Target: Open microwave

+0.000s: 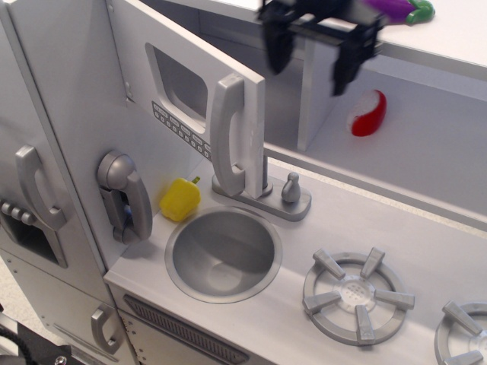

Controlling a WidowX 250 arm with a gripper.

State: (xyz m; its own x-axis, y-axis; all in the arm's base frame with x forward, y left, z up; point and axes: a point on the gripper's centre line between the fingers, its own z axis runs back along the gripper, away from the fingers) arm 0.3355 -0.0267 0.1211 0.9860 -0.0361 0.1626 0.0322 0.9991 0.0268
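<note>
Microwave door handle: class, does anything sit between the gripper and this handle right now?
Nothing visible does. The gripper, jaws apart and empty, hangs above and right of the microwave door's silver handle, with open air between. The door already stands swung out.

Gripper, at 12 o'clock, is motion-blurred; its upper body is cut off by the top edge. The purple eggplant at 1 o'clock is partly hidden behind it and cropped above. The microwave interior is partly screened by its door. One burner at 4 o'clock is cropped by the frame corner. A black object at 7 o'clock cannot be identified.
</note>
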